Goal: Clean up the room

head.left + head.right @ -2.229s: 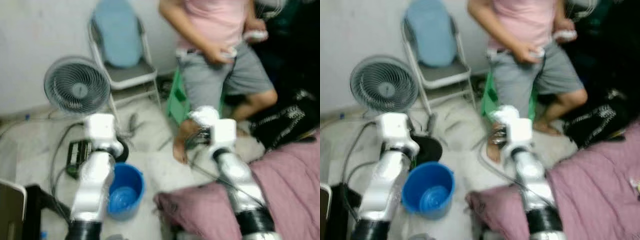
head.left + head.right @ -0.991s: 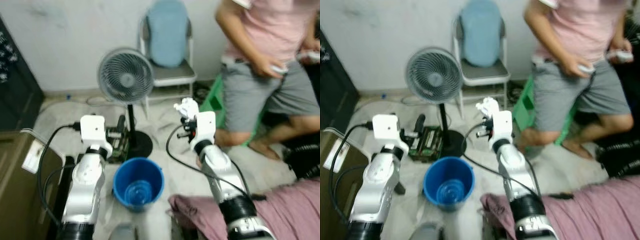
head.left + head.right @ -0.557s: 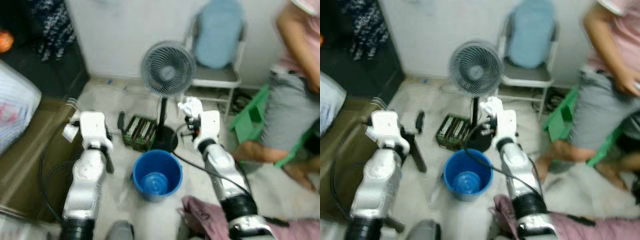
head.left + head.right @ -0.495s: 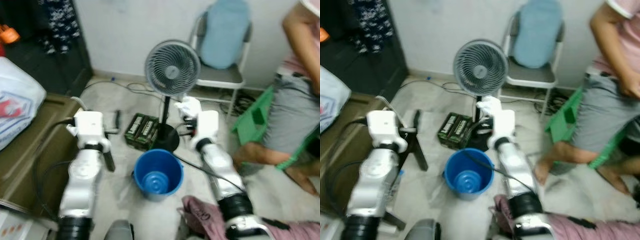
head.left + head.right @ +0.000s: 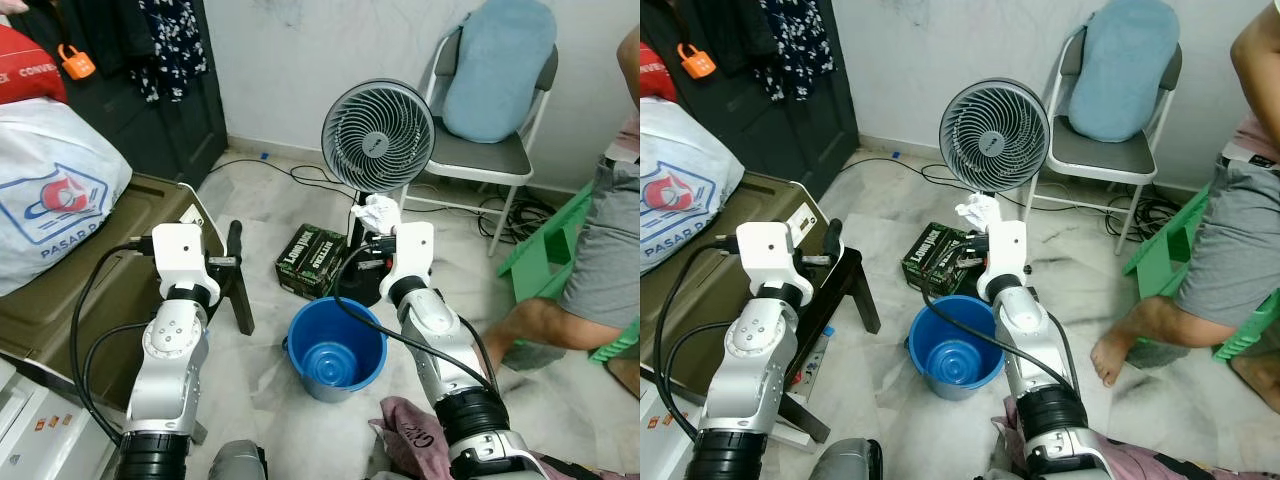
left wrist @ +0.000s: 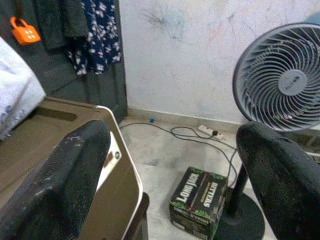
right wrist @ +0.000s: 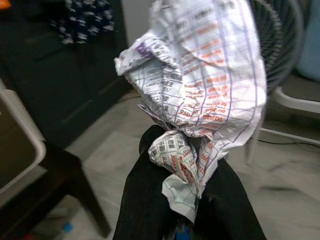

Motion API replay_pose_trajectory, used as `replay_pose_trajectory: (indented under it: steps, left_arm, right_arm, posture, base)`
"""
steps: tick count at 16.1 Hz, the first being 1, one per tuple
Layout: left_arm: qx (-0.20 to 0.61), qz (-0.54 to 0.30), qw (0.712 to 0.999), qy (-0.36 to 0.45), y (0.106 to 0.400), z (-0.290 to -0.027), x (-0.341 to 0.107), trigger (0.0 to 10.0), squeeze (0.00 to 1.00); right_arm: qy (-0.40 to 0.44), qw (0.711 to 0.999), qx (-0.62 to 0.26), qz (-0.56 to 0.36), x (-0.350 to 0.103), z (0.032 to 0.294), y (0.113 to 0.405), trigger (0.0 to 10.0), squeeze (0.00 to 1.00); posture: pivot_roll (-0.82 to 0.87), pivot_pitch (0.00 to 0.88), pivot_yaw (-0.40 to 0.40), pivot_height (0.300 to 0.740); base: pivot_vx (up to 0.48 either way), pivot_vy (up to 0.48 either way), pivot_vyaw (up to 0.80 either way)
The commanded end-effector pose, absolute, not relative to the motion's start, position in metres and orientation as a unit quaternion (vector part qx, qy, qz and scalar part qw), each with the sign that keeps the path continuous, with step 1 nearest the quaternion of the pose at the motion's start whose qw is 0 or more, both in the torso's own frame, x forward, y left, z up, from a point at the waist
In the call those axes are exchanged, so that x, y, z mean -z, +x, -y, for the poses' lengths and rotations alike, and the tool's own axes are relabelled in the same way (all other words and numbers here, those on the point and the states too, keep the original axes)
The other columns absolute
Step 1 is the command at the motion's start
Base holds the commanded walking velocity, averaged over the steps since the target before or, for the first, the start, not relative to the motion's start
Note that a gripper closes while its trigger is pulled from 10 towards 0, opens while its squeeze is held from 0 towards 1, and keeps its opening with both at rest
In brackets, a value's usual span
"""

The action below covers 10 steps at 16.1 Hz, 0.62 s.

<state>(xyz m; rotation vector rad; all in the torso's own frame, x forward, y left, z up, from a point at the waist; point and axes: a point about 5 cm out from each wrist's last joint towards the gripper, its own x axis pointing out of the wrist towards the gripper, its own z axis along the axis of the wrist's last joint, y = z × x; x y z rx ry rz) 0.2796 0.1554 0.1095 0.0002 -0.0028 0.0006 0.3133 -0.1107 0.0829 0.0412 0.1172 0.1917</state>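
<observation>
Right end effector (image 7: 192,200): fingers pinched together on a crumpled paper (image 7: 200,95), printed with ruled lines and red text. The wad sticks out beyond the fingertips. In the head views the paper (image 5: 378,212) sits at the far end of the right arm, in front of the fan's pole.

Key relation: bucket (image 5: 336,346) lies below the held paper and nearer to the robot, slightly to its left. Paper is over the floor just past the bucket's far rim, not over the opening. Judgement: the drop calls for pulling the right end effector back toward the robot and a little left until the wad hangs above the blue opening, then letting go. The right arm is the one to act; it already carries the load and its forearm runs just beside the bucket's right rim.

Left end effector (image 6: 165,165): fingers spread wide apart, nothing between them. It is held up on the left, above the dark stool (image 5: 238,285), well apart from the bucket.

Outward: fan (image 5: 378,136) just beyond the paper, carton (image 5: 312,262) on the floor left of the fan base. Person (image 5: 600,270) at far right.

Risk, judged: the light wad could drift wide of the rim if released from here.
</observation>
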Motion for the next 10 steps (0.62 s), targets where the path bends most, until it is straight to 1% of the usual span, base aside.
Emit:
replay_pose_trajectory:
  steps: [1, 7, 9, 10]
  left_arm:
    - [0.008, -0.002, 1.0, -0.002, 0.2776, -0.1554, -0.1099, 10.0, 0.0]
    - [0.014, -0.002, 1.0, -0.015, 0.2781, -0.1561, -0.1119, 10.0, 0.0]
    - [0.015, -0.005, 1.0, -0.019, 0.2779, -0.1554, -0.1113, 10.0, 0.0]
    - [0.016, -0.005, 1.0, -0.02, 0.2775, -0.155, -0.1109, 10.0, 0.0]
  right_arm:
    - [0.02, 0.995, -0.074, -0.058, -0.0832, 0.1168, 0.3142, 10.0, 0.0]
    - [0.033, 0.995, -0.062, -0.069, -0.0796, 0.1178, 0.313, 10.0, 0.0]
    - [0.033, 0.995, -0.062, -0.069, -0.0795, 0.1175, 0.3132, 10.0, 0.0]
    - [0.034, 0.995, -0.062, -0.069, -0.0795, 0.1175, 0.3135, 10.0, 0.0]
  posture:
    - [0.03, 0.0, -0.03, 0.74]
    - [0.03, 0.0, -0.022, 0.74]
    - [0.03, 0.0, -0.023, 0.74]
    - [0.03, 0.0, -0.025, 0.74]
  base:
    - [0.0, 0.0, 0.0]
    - [0.0, 0.0, 0.0]
    - [0.0, 0.251, 0.0]
    - [-0.244, 0.341, 0.0]
